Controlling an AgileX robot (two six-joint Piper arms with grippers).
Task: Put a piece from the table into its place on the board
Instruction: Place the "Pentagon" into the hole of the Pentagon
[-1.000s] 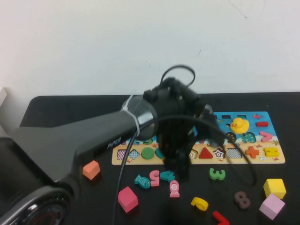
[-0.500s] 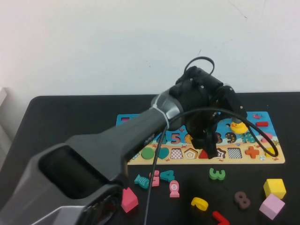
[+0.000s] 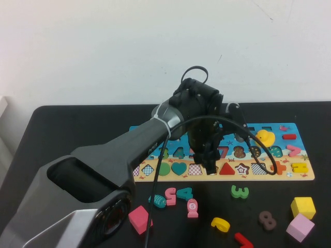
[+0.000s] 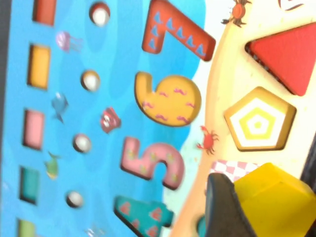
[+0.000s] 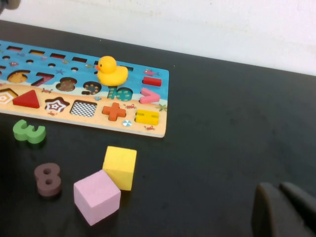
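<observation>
One yellow piece [image 4: 274, 197] in left gripper [image 3: 211, 164], right gripper [image 5: 284, 210] apart.

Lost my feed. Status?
Left claw over the board, shut on yellow piece. Pentagon slot open beside it. Right claw parked off-board.

The left gripper [image 3: 211, 166] hangs over the board's [image 3: 155, 178] shape row, just left of the red triangle [image 3: 226, 168]. A duck [image 3: 265, 138] sits on the board's right part. A green 3 [image 3: 239, 191] lies on the table [image 3: 67, 129] just below the board.
</observation>
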